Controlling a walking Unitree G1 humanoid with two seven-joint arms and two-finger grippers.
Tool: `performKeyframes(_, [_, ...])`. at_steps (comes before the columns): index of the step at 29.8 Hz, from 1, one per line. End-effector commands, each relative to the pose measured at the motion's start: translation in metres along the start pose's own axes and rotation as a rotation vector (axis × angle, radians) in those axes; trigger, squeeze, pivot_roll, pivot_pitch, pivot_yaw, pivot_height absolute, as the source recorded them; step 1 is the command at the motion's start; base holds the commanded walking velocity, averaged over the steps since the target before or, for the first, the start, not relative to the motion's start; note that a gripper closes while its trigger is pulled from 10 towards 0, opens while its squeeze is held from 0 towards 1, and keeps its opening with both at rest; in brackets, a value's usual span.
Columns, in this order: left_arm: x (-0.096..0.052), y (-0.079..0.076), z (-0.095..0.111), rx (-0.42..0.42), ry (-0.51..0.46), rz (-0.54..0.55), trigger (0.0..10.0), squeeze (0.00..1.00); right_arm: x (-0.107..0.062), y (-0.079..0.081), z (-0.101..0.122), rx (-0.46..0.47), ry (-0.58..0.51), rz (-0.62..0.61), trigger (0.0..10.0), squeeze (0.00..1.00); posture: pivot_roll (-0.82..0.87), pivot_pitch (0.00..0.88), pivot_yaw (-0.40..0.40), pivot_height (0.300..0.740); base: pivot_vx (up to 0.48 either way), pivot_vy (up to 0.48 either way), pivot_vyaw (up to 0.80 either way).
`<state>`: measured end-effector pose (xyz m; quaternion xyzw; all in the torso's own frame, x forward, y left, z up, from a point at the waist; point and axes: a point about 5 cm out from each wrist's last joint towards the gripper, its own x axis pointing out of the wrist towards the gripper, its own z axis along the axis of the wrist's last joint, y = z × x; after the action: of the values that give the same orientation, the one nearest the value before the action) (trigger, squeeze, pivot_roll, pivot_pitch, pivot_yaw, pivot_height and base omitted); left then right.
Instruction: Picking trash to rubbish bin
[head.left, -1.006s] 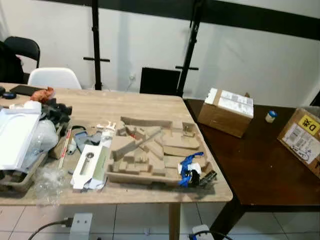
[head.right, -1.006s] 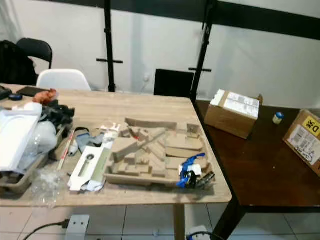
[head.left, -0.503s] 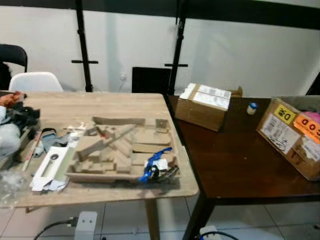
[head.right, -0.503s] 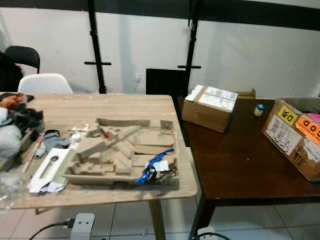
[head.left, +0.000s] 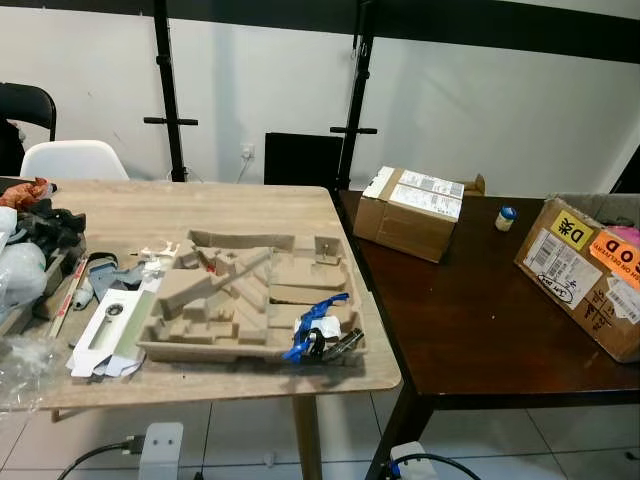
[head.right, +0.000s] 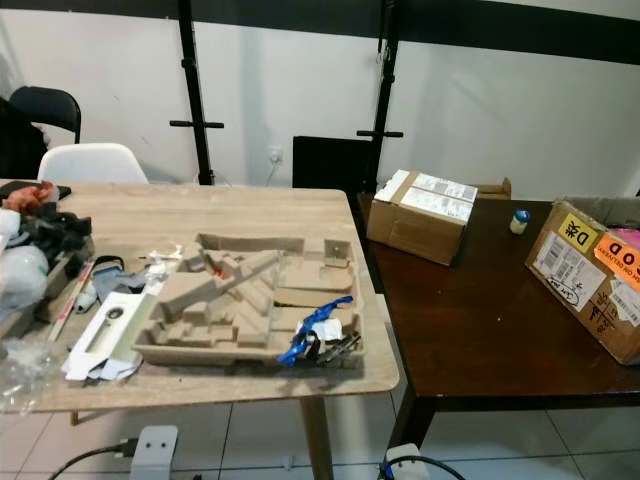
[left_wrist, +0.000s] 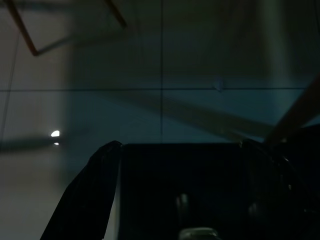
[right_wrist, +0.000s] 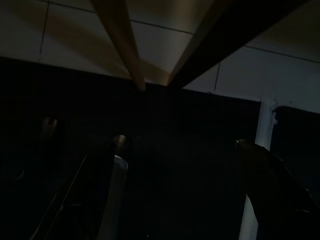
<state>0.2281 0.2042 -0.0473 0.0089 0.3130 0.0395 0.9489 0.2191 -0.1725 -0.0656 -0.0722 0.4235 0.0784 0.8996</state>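
From the head camera we see a light wooden table (head.left: 250, 210) strewn with trash: a moulded cardboard tray (head.left: 245, 300) lies near its front right corner, and a blue strap (head.left: 312, 328) with a small white tag rests on the tray's near right part, beside some dark bits. Just left of the tray lies a flat white carton (head.left: 105, 335), and further left a heap of crumpled plastic and dark scraps (head.left: 30, 260) reaches the picture's edge. A dark brown table (head.left: 480, 320) adjoins on the right (its surface much barer), bearing a cardboard box (head.left: 412, 212) near its far left, a small blue-capped bottle (head.left: 506, 217) behind, and a labelled carton (head.left: 590, 285) at the right edge. A white chair (head.left: 75, 160) stands behind the wooden table. In the left wrist view, very dark, we make out tiled floor (left_wrist: 200, 65) and the left gripper (left_wrist: 175, 190), whose opening we cannot tell. In the right wrist view, the right gripper (right_wrist: 180, 195) hangs over floor tiles and table legs (right_wrist: 120, 40); we cannot tell its spread either.
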Motion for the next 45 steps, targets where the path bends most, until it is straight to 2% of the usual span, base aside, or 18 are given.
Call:
performKeyframes(1, [0.000, 0.007, 0.004, 0.049, -0.019, 0.007, 10.0, 0.00, 0.000, 0.001, 0.000, -0.013, 0.003, 0.009, 10.0, 0.00, 0.09, 0.000, -0.074, 0.740, 0.000, 0.000, 0.00])
performKeyframes(5, [0.002, 0.014, 0.017, 0.144, -0.059, 0.019, 10.0, 0.00, 0.000, -0.004, 0.003, -0.036, -0.018, 0.015, 10.0, 0.00, 0.09, 0.000, -0.072, 0.740, 0.000, 0.000, 0.00])
performKeyframes(8, [0.004, 0.022, 0.026, 0.154, -0.083, 0.040, 10.0, 0.00, -0.001, -0.010, 0.007, -0.046, -0.035, 0.018, 10.0, 0.00, 0.09, 0.000, -0.075, 0.740, 0.000, 0.000, 0.00])
performKeyframes(11, [0.004, 0.024, 0.031, 0.148, -0.102, 0.039, 10.0, 0.00, -0.002, -0.015, 0.009, -0.042, -0.041, 0.014, 10.0, 0.00, 0.09, 0.000, -0.077, 0.740, 0.000, 0.000, 0.00])
performKeyframes(15, [0.005, 0.022, 0.035, 0.158, -0.121, 0.025, 10.0, 0.00, -0.003, -0.021, 0.010, -0.039, -0.046, 0.007, 10.0, 0.00, 0.09, 0.000, -0.078, 0.740, 0.000, 0.000, 0.00])
performKeyframes(19, [0.005, 0.016, 0.038, 0.216, -0.145, -0.007, 10.0, 0.00, -0.003, -0.023, 0.014, -0.052, -0.069, 0.027, 10.0, 0.00, 0.08, 0.000, -0.073, 0.740, 0.000, 0.000, 0.00])
performKeyframes(20, [0.005, 0.017, 0.036, 0.265, -0.106, 0.003, 10.0, 0.00, -0.003, -0.024, 0.017, -0.069, -0.077, 0.047, 10.0, 0.00, 0.08, 0.000, -0.068, 0.740, 0.000, 0.000, 0.00])
performKeyframes(21, [0.004, 0.019, 0.036, 0.369, -0.055, 0.042, 10.0, 0.00, -0.004, -0.025, 0.019, -0.095, -0.087, 0.080, 10.0, 0.00, 0.08, 0.000, -0.067, 0.740, 0.000, 0.000, 0.00])
performKeyframes(23, [0.000, 0.021, 0.040, 0.402, -0.060, 0.102, 10.0, 0.00, -0.005, -0.025, 0.021, -0.113, -0.091, 0.112, 10.0, 0.00, 0.08, 0.000, -0.067, 0.740, 0.000, 0.000, 0.00])
performKeyframes(27, [-0.010, 0.023, 0.049, 0.369, -0.111, 0.154, 10.0, 0.00, -0.006, -0.024, 0.022, -0.136, -0.097, 0.175, 10.0, 0.00, 0.08, 0.000, -0.072, 0.740, 0.000, 0.000, 0.00])
performKeyframes(28, [-0.019, 0.028, 0.056, 0.326, -0.166, 0.198, 10.0, 0.00, -0.007, -0.023, 0.024, -0.150, -0.114, 0.242, 10.0, 0.00, 0.08, 0.000, -0.075, 0.740, 0.000, 0.000, 0.00])
performKeyframes(33, [-0.033, 0.036, 0.066, 0.256, -0.233, 0.264, 10.0, 0.00, -0.011, -0.024, 0.028, -0.180, -0.140, 0.323, 10.0, 0.00, 0.08, 0.004, -0.076, 0.740, 0.000, 0.000, 0.00])
performKeyframes(36, [-0.060, 0.046, 0.080, 0.213, -0.303, 0.399, 10.0, 0.00, -0.017, -0.028, 0.037, -0.218, -0.175, 0.457, 10.0, 0.00, 0.09, 0.007, -0.080, 0.740, 0.000, 0.000, 0.00])
performKeyframes(38, [-0.075, 0.045, 0.089, 0.220, -0.342, 0.444, 10.0, 0.00, -0.021, -0.030, 0.045, -0.245, -0.198, 0.530, 10.0, 0.00, 0.09, 0.008, -0.083, 0.740, 0.000, 0.000, 0.00])
performKeyframes(42, [-0.085, 0.043, 0.095, 0.213, -0.366, 0.469, 10.0, 0.00, -0.023, -0.030, 0.051, -0.267, -0.217, 0.578, 10.0, 0.00, 0.09, 0.009, -0.084, 0.740, 0.000, 0.000, 0.00])
performKeyframes(45, [-0.099, 0.042, 0.118, 0.151, -0.455, 0.511, 10.0, 0.00, -0.035, -0.034, 0.069, -0.329, -0.242, 0.736, 10.0, 0.00, 0.09, 0.008, -0.086, 0.740, 0.000, 0.000, 0.00])
